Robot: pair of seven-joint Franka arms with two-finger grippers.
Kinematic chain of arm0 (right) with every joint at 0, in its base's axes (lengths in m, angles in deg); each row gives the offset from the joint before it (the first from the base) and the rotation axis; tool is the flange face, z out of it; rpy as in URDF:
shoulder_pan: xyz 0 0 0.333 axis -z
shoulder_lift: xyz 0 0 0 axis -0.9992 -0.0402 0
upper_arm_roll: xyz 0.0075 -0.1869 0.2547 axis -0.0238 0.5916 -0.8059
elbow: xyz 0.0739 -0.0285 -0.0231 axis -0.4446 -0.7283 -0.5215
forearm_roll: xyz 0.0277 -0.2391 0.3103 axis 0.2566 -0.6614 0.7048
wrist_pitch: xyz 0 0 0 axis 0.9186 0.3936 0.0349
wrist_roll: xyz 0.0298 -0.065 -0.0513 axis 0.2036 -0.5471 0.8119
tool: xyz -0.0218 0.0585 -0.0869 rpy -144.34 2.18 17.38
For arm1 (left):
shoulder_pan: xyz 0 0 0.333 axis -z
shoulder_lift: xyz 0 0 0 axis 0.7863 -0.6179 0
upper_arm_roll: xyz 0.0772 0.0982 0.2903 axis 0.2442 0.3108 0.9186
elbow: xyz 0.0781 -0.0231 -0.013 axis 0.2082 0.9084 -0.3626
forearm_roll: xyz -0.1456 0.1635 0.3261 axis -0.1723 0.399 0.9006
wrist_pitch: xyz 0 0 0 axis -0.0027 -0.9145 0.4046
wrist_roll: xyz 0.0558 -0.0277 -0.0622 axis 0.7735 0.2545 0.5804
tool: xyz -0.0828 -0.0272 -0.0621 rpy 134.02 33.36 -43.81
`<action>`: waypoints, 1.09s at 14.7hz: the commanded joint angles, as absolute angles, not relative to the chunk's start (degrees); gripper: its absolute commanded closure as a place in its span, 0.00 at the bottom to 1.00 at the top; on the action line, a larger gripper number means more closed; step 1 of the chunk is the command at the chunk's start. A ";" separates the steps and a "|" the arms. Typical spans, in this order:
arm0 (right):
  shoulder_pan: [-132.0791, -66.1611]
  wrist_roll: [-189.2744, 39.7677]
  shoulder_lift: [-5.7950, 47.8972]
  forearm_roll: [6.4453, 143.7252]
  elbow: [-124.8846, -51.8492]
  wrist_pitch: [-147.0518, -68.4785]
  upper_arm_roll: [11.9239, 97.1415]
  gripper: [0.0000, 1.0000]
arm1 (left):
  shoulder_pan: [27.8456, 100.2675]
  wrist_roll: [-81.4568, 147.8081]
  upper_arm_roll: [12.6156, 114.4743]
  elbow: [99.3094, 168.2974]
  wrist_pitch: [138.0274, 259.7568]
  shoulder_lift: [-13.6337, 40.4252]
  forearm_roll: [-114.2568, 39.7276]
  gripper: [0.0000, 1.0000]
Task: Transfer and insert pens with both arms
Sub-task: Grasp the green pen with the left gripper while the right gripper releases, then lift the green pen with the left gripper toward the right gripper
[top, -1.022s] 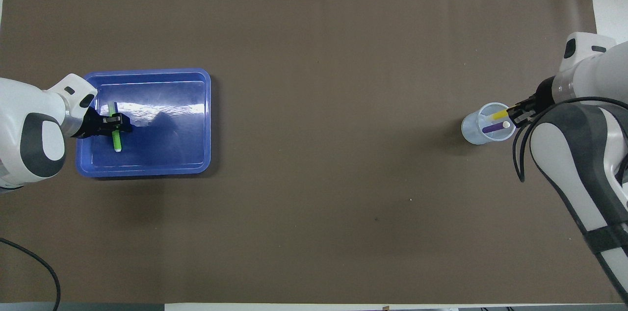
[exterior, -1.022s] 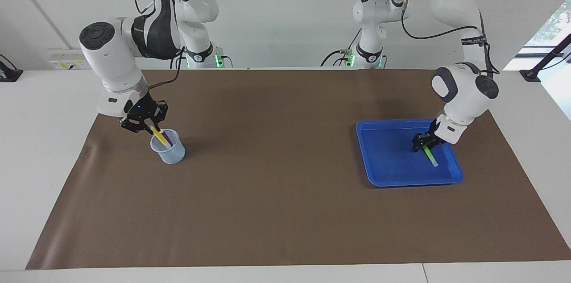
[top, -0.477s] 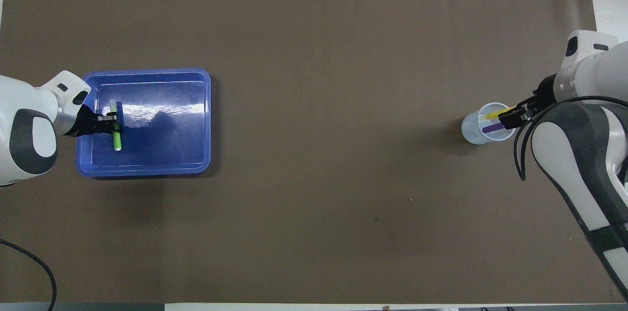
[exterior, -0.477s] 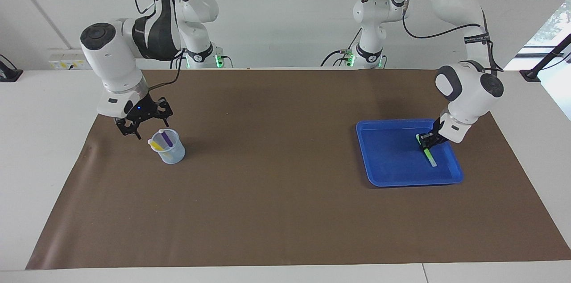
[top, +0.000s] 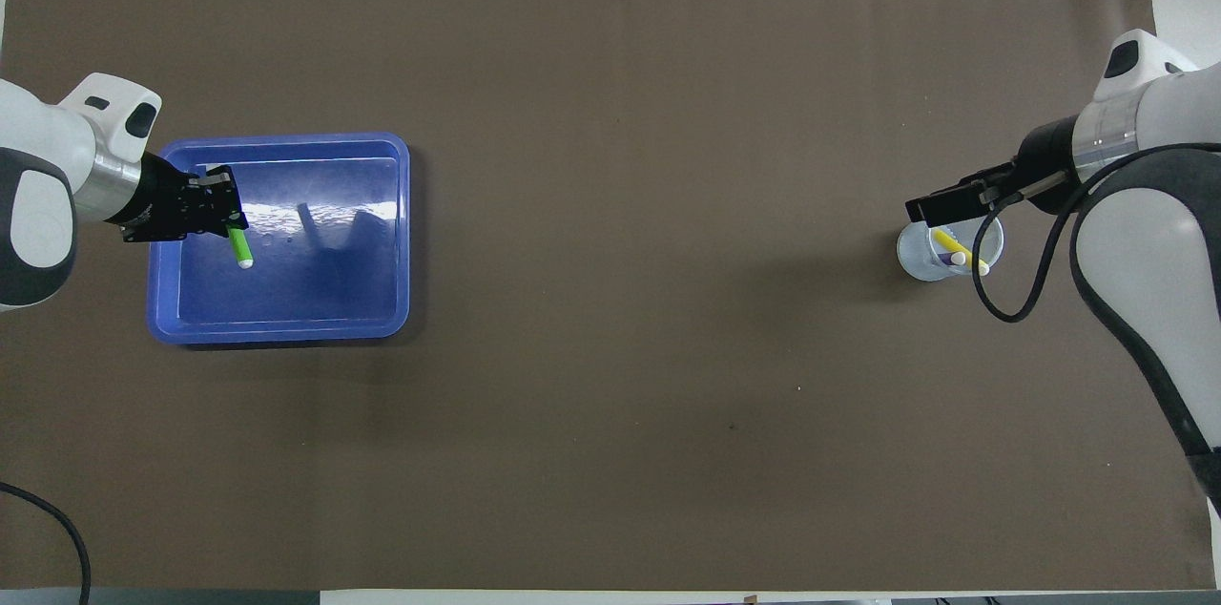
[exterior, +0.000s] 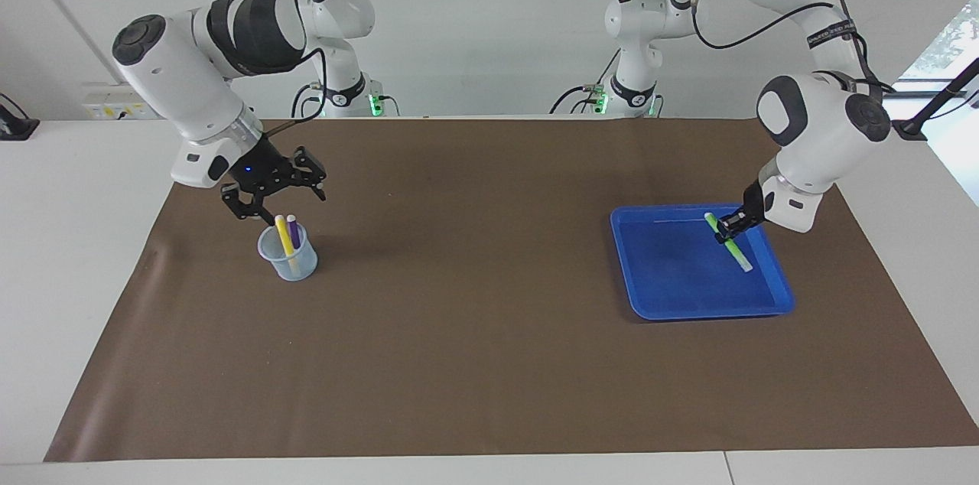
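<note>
FACING VIEW
Left gripper point(exterior: 728, 231): right of frame, raised over the blue tray point(exterior: 665, 294); clenched around the green pen point(exterior: 729, 242).
Green pen: held at a slant, upper end toward the top of frame, whitish end pointing down toward the tray floor. Cannot tell whether the tip touches the tray.
Right gripper point(exterior: 277, 196): left of frame, just above the clear cup point(exterior: 289, 262); jaws spread wide, holding nothing.
Yellow pen point(exterior: 284, 235): standing in the cup, leaning, top end above the rim.
Purple pen point(exterior: 294, 232): in the same cup, beside the yellow one.
Cup: on the brown mat point(exterior: 474, 332), left of centre.

OVERHEAD VIEW
Left gripper point(top: 221, 212): left edge of frame, over the upper left part of the blue tray point(top: 286, 330); fingers closed on the green pen point(top: 239, 248).
Right gripper point(top: 954, 202): right of frame, over the upper rim of the clear cup point(top: 918, 257); released, nothing between the fingers.
Yellow pen point(top: 959, 253): lying slantwise across the cup mouth, whitish end at lower right.
Purple pen point(top: 953, 259): only a small bit shows beneath the yellow one.
Tray and cup: well apart, at the two ends of the brown mat point(top: 610, 395).
</note>
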State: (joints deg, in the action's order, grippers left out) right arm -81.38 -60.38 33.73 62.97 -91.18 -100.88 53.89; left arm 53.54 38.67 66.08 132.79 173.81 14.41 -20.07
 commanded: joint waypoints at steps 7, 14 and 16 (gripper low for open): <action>-91.73 -92.58 34.46 80.05 -93.50 -108.71 53.21 0.00 | 72.91 83.43 66.48 126.20 178.08 13.70 -32.59 1.00; -94.45 -94.18 37.71 105.55 -101.85 -121.97 53.21 0.00 | 82.24 99.64 66.40 126.56 190.05 12.91 -42.44 1.00; -97.52 -94.26 37.89 110.13 -103.26 -126.12 53.21 0.00 | 84.52 101.66 66.40 126.73 194.34 12.82 -43.85 1.00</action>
